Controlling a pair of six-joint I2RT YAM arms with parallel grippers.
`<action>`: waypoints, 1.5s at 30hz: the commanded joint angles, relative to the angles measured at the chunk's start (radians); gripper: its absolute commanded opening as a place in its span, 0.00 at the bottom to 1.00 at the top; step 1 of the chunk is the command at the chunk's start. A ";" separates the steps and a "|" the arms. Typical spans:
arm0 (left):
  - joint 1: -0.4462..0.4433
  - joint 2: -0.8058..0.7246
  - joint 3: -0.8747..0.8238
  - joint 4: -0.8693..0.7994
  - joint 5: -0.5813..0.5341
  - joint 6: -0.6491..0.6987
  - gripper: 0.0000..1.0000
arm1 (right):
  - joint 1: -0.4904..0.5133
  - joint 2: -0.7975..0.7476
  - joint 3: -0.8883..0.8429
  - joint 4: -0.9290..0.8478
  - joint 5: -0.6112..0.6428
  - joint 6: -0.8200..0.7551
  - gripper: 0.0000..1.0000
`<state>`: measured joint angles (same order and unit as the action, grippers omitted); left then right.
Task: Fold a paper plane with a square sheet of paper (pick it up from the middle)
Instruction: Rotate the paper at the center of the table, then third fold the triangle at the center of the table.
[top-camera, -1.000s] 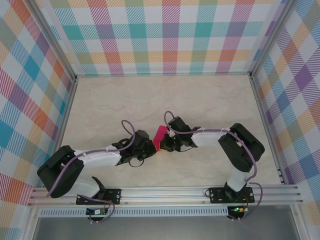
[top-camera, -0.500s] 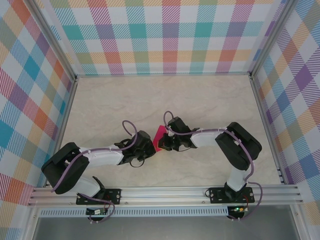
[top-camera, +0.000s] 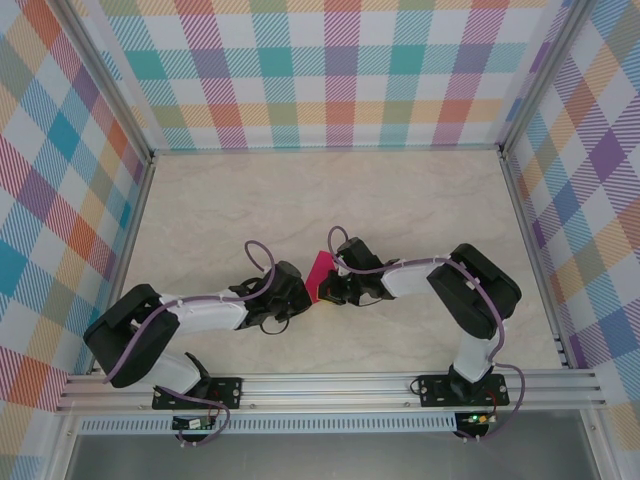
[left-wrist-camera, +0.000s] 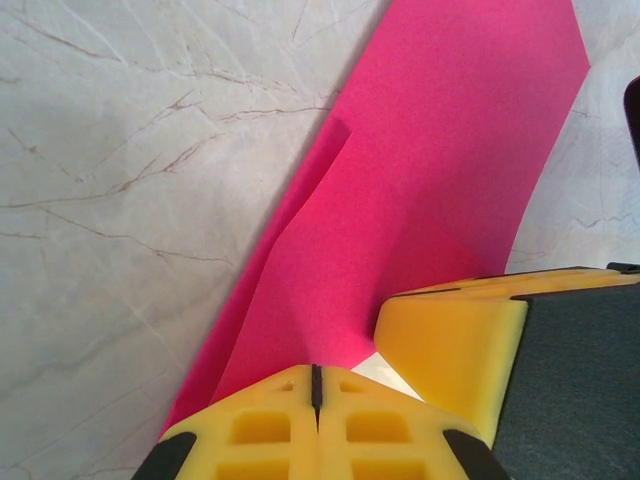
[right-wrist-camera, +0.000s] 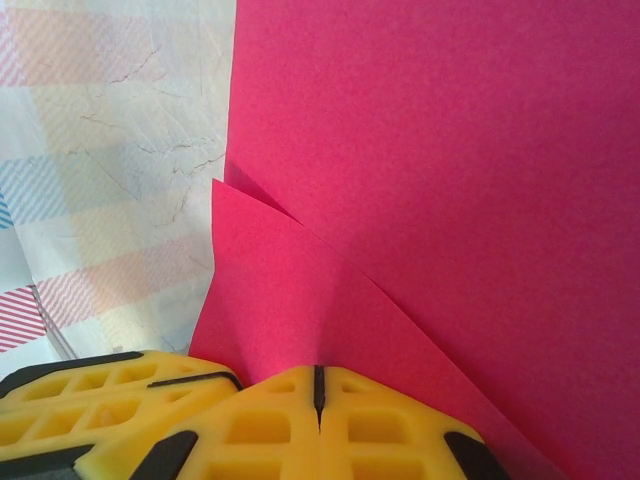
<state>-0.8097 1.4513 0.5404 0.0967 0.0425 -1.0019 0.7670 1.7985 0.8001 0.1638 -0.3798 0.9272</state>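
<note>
The square sheet of paper (top-camera: 321, 272) is magenta-pink, folded over and lying at the middle of the table between both grippers. My left gripper (top-camera: 306, 294) comes at it from the left, my right gripper (top-camera: 326, 292) from the right. In the left wrist view the yellow fingers of the left gripper (left-wrist-camera: 315, 372) are shut on the lower edge of the paper (left-wrist-camera: 440, 170), with a finger of the other gripper (left-wrist-camera: 450, 345) right beside them. In the right wrist view the right gripper (right-wrist-camera: 318, 376) is shut on the layered edge of the paper (right-wrist-camera: 450, 180).
The marble-look table (top-camera: 400, 200) is walled by plaid panels (top-camera: 340, 70) at the back and both sides. An aluminium rail (top-camera: 330, 385) with the arm bases runs along the near edge. The two gripper heads nearly touch.
The left arm's elbow has shifted right and up, the right arm's slightly left. Both grippers have stayed shut on the paper, which has hardly moved.
</note>
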 joint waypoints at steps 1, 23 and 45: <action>-0.011 0.025 0.018 0.017 -0.002 0.010 0.00 | 0.006 0.006 -0.013 -0.002 -0.001 -0.027 0.00; -0.011 -0.047 -0.151 -0.172 -0.129 -0.057 0.00 | 0.005 0.021 -0.035 -0.077 0.049 -0.034 0.00; 0.037 -0.157 -0.135 -0.441 -0.208 -0.042 0.00 | 0.005 0.027 0.049 -0.239 0.122 -0.027 0.00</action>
<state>-0.7967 1.2919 0.4442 -0.0727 -0.0856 -1.0584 0.7799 1.7988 0.8490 0.0505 -0.3443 0.9195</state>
